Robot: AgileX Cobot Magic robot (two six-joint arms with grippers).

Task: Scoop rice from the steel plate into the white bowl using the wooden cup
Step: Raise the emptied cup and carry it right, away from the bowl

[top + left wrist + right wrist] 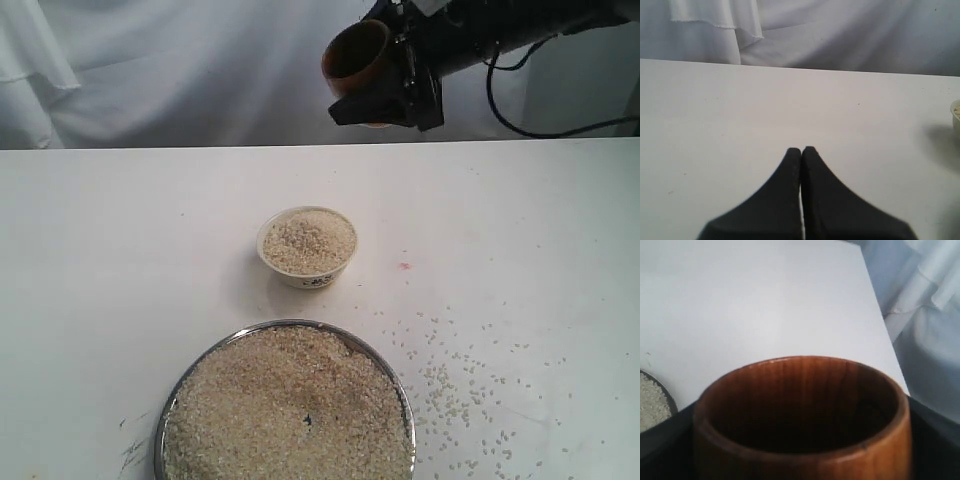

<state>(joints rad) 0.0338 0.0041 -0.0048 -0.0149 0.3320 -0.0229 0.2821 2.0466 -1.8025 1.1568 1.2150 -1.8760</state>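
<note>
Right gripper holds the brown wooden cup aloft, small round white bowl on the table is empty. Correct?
No. The small round white bowl is heaped with pale rice grains, not empty; the exterior view shows it. The right gripper does hold the brown wooden cup aloft.

- The wooden cup [800, 410], gripped in the right hand [378, 95]: glossy brown wood, grain showing, dark inside.
- Below that hand, the steel plate [170, 400]: thin, shiny silver metal rim, with its rice [290, 410] matt and grainy.
- The white bowl [283, 274]: smooth white wall.
- The counter [120, 230]: smooth, matt white.
- Left hand [801, 150]: matt black fingers; beyond it, white cloth [715, 25] in soft folds.
</note>
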